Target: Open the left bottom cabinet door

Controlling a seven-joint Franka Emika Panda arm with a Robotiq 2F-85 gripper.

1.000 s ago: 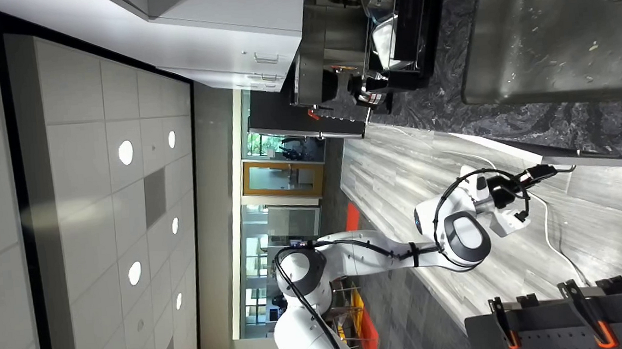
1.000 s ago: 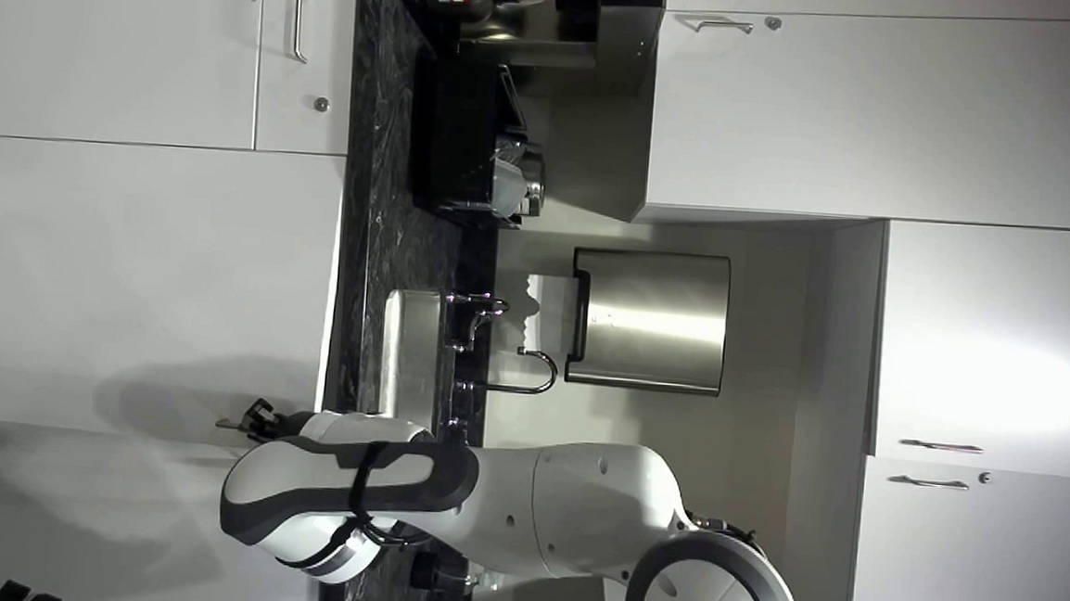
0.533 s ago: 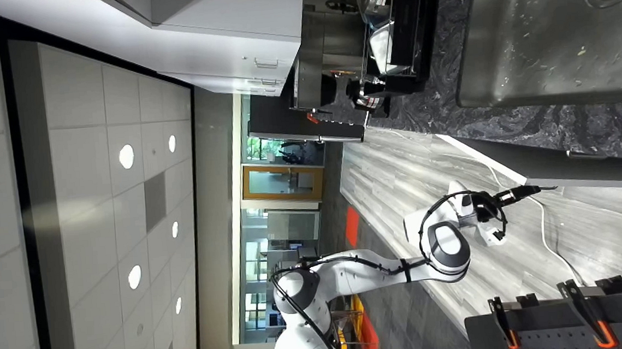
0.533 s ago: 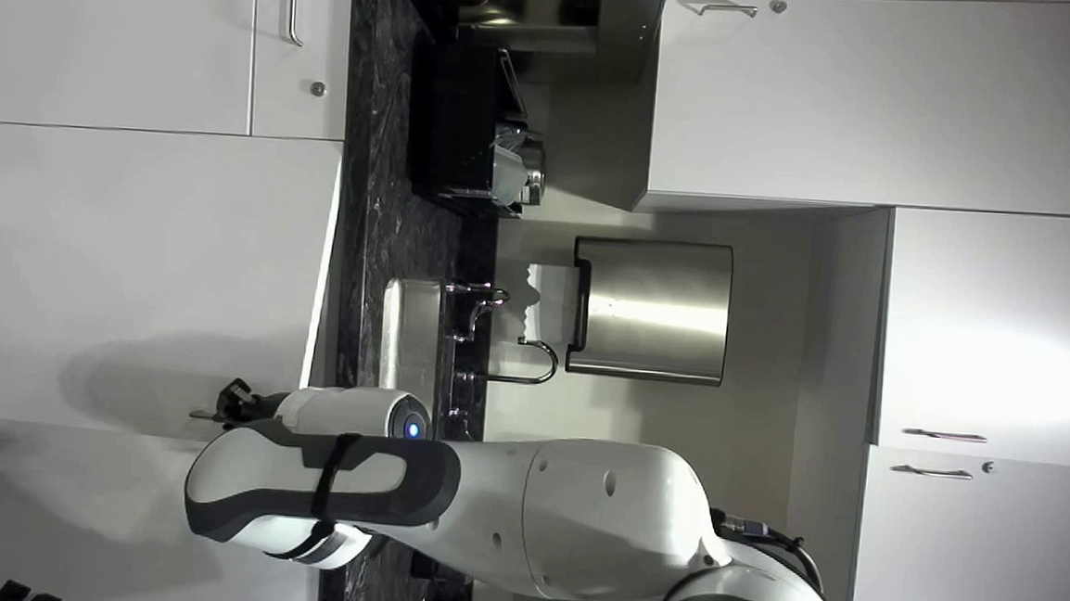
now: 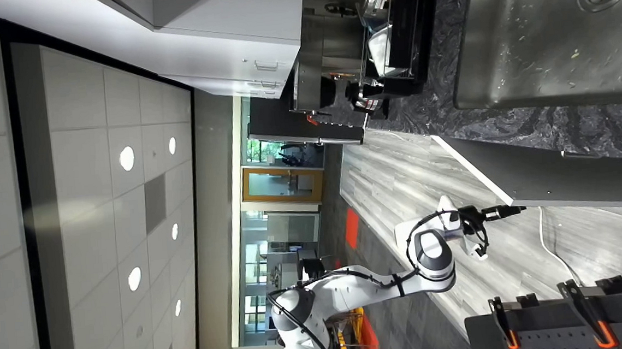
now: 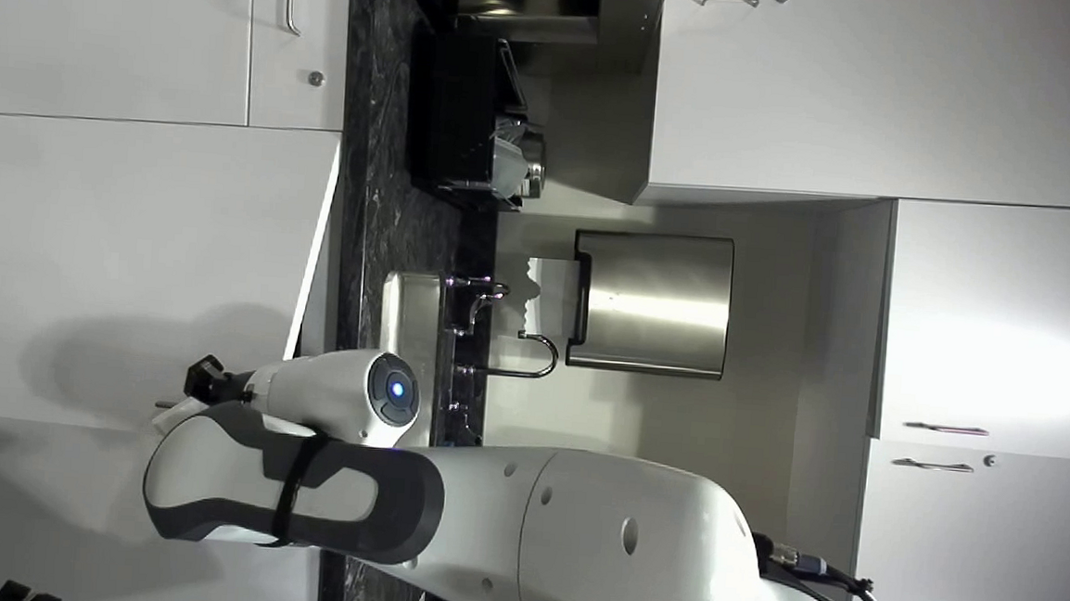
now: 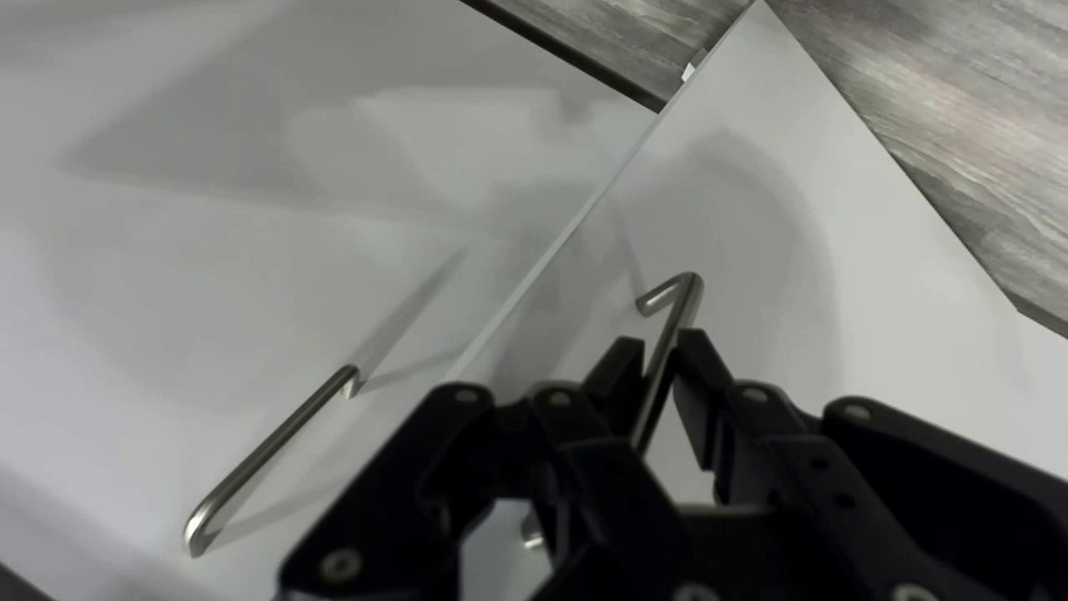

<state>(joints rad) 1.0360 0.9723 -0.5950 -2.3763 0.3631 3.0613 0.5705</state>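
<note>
below the countertop (image 6: 409, 237): left bottom cabinet door (image 6: 120, 256) ajar, swung visibly farther out than a second ago | gripper (image 7: 659, 376) clamped on its handle (image 7: 688, 294), one finger each side, moved outward with it | arm (image 6: 485, 511) reaching down from above, gripper pointing floorward | adjoining cabinet door (image 7: 209, 267) closed

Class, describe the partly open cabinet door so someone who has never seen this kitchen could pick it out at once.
Start at the steel sink in the dark countertop. Below the countertop is the cabinet door, a plain pale panel whose slim handle the gripper holds. Unlike the neighbouring door, which looks shut, it stands swung outward.
</note>
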